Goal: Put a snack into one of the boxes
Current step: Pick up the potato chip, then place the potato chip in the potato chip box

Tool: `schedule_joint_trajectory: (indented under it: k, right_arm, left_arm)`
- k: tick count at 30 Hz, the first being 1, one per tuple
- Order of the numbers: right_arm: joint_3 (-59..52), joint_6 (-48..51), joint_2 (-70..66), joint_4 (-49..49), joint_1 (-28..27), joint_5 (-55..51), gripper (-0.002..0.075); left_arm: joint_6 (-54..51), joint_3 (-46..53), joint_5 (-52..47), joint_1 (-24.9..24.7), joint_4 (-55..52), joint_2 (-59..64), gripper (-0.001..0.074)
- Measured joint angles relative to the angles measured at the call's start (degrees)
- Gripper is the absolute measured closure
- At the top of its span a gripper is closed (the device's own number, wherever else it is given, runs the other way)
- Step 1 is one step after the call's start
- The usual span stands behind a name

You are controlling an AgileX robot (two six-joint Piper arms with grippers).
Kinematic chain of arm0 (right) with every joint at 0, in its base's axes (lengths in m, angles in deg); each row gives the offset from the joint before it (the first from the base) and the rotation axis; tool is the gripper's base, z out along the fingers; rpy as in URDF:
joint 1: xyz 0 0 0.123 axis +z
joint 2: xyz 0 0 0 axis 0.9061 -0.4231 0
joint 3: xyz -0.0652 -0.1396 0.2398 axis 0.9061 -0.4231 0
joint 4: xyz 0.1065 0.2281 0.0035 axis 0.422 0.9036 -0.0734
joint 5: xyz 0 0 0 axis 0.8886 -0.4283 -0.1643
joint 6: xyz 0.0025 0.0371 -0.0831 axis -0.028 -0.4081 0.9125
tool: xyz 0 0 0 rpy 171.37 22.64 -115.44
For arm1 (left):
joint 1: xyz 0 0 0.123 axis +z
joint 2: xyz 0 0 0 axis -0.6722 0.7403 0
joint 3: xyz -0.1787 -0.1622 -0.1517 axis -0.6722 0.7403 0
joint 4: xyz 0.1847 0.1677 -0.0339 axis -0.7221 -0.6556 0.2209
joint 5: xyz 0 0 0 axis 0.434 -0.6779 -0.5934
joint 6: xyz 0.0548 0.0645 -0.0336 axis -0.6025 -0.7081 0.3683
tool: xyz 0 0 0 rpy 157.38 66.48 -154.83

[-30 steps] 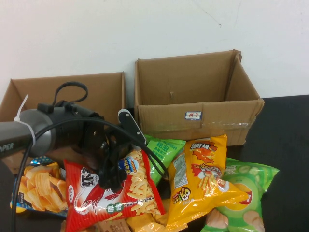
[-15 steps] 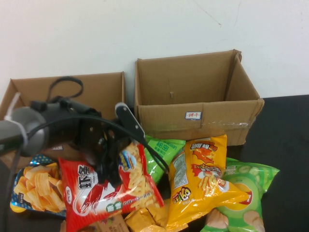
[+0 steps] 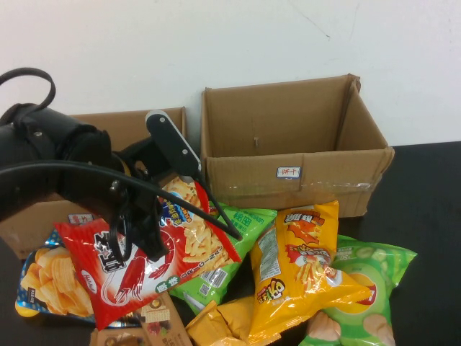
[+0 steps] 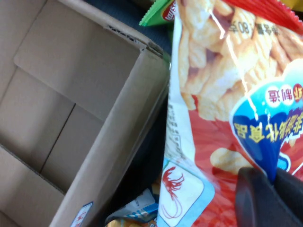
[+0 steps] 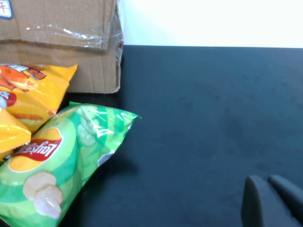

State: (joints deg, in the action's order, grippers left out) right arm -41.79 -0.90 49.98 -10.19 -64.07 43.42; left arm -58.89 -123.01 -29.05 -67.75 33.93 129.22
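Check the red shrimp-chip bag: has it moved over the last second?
Yes. The red shrimp-chip bag, held by the left gripper, has risen toward the left box. The right gripper hangs over bare table.

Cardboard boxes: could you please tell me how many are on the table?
2: left box behind the left gripper holding the red snack bag; right box beside it.

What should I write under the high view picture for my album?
Left gripper lifts the red shrimp-chip bag near the left box; right gripper waits aside.
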Motion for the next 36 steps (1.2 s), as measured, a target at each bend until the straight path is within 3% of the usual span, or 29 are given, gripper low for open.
schedule_joint_trajectory:
  k: [12,19,30,36]
  right_arm:
    - [0.0,0.0,0.0,0.0,0.0,0.0,0.0727]
    - [0.0,0.0,0.0,0.0,0.0,0.0,0.0727]
    - [0.0,0.0,0.0,0.0,0.0,0.0,0.0727]
    - [0.0,0.08,0.0,0.0,0.0,0.0,0.0727]
  left_arm:
    - [1.99,-1.95,-0.75,0.26,-7.2,-3.64,0.073]
    - [7.19,-8.74,0.86,5.13,-17.8,-4.87,0.073]
    - [23.34,-9.7,29.42,18.29,-30.98,0.46,0.0731]
    - [35.03,-9.8,32.26,21.75,-41.83,11.39,0.0731]
